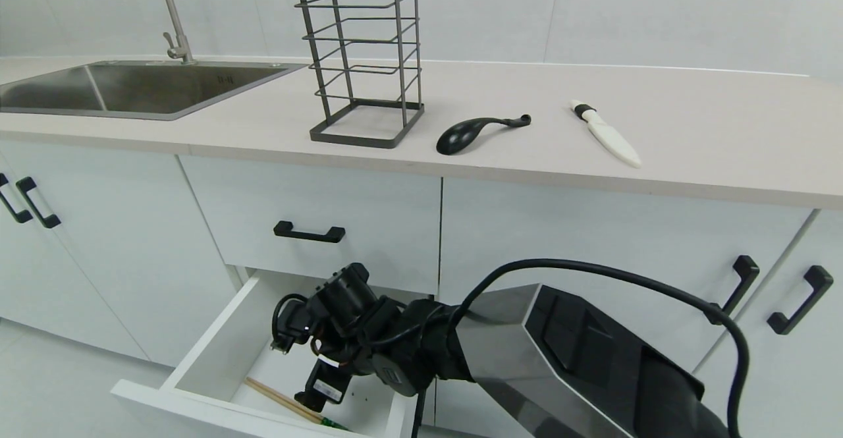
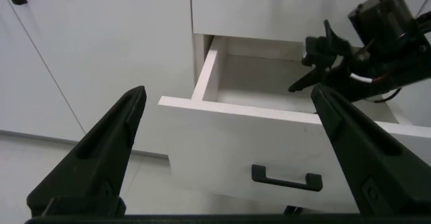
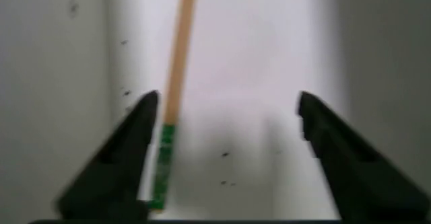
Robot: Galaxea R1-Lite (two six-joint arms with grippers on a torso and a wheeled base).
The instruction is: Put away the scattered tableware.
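My right gripper [image 1: 319, 393] hangs inside the open white drawer [image 1: 204, 336] below the counter. In the right wrist view it [image 3: 225, 160] is open, with nothing between its fingers. Wooden chopsticks [image 3: 176, 83] with a green end lie on the drawer floor beside one finger [image 3: 124, 160], and they also show in the head view [image 1: 283, 400]. On the counter lie a black spoon [image 1: 477, 132] and a white knife [image 1: 607, 135]. My left gripper [image 2: 229, 163] is open and sits low, outside the drawer's front panel [image 2: 269, 143].
A dark wire rack [image 1: 365, 56] stands on the counter left of the spoon. Sink [image 1: 125, 85] and tap are at the far left. A shut drawer with a black handle [image 1: 309, 232] sits above the open one. Cabinet doors flank both sides.
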